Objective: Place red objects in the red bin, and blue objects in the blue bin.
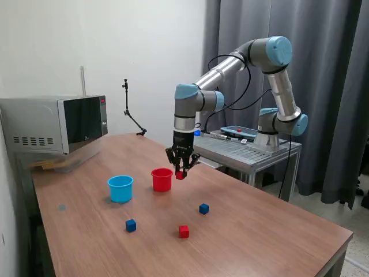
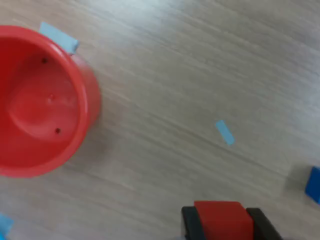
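On the exterior view's left a boxy silver microwave [image 1: 55,124] with a dark glass door sits at the far corner of the wood-grain table [image 1: 259,231]. Taking the red cup [image 1: 162,179] as landmark: the light blue cup [image 1: 120,188], round, smooth plastic and a little wider, stands just to its left in the exterior view, and what it holds cannot be seen from this angle. The red cup itself tapers slightly under a rolled rim, and the wrist view shows its glossy inside bare (only a few dark specks on the bottom). Nearer the camera than the red cup lie three small sharp-edged cubes, apart from each other: a dark blue cube [image 1: 131,225], a red cube [image 1: 183,231] and a second dark blue cube [image 1: 203,208] furthest toward the exterior view's right. Just right of the red cup's rim and above the tabletop hangs the gripper [image 1: 181,173], its black fingers [image 2: 260,222] pinching a second red cube [image 2: 222,220] between them.
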`<action>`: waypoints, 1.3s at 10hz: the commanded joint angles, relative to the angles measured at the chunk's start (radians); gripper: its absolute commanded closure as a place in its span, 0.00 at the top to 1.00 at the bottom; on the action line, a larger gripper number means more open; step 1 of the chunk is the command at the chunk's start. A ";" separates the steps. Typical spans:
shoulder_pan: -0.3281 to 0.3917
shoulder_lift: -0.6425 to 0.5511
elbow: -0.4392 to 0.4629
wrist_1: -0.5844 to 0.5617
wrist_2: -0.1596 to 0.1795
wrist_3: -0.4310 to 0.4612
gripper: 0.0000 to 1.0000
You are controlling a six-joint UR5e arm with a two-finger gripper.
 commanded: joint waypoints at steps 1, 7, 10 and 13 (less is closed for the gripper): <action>0.001 -0.025 -0.017 0.004 -0.002 0.023 0.00; -0.013 -0.059 -0.061 0.125 -0.004 0.069 0.00; -0.042 -0.059 -0.060 0.125 -0.004 0.113 0.00; -0.099 -0.059 -0.046 0.124 -0.002 0.164 0.00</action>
